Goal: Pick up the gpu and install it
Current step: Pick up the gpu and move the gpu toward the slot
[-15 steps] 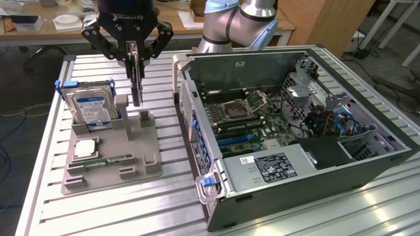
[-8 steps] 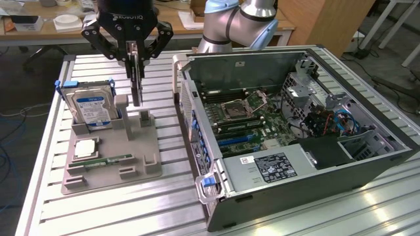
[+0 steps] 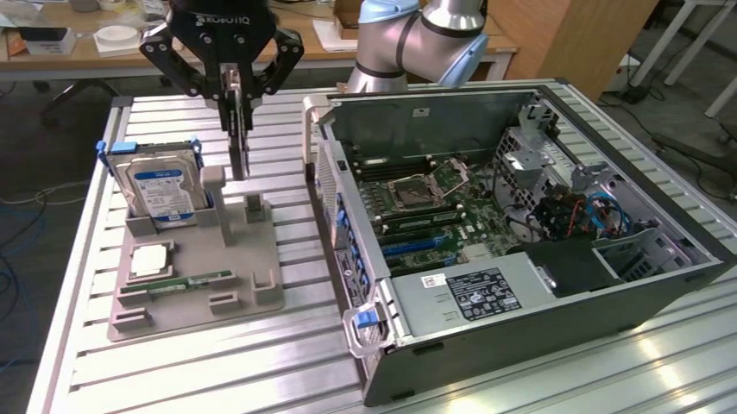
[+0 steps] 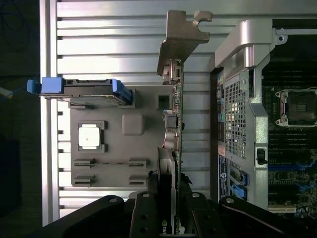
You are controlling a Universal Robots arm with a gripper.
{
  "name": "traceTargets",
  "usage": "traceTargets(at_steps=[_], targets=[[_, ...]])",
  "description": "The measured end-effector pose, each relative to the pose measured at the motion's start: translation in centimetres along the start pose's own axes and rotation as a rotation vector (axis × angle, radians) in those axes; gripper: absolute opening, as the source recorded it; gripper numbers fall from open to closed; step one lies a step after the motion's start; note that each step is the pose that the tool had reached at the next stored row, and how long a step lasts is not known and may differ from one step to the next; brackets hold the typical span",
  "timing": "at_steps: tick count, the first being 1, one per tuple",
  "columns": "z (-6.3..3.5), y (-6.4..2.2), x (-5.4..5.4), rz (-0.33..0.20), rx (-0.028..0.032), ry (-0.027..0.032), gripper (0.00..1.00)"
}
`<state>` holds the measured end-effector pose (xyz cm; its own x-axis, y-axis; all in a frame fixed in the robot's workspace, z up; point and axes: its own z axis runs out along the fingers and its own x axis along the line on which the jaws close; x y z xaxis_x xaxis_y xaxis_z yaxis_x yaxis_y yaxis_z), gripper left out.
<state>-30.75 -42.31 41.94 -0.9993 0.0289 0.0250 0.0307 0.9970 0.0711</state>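
Observation:
The gpu is a thin dark card that hangs edge-on, upright, just above the grey parts holder. My gripper is shut on its upper edge, one finger on each side. In the wrist view the gpu runs away from my gripper as a narrow strip, and its silvery end bracket is at the far end. The card hangs between the holder and the open computer case, whose motherboard lies exposed.
A silver hard drive with a blue-white label stands in blue rails at the holder's back, on the exterior view's left. A square chip and a slim green memory stick lie in the holder. All rests on a ribbed metal table.

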Motion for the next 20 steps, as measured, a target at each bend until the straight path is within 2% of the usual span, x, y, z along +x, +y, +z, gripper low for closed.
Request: traceTargets(at_steps=[8, 20], targets=[[-0.02, 0.0, -0.2, 0.0, 0.0002, 0.0002, 0.26], [-0.05, 0.05, -1.7, 0.0, 0.0002, 0.0001, 0.26]])
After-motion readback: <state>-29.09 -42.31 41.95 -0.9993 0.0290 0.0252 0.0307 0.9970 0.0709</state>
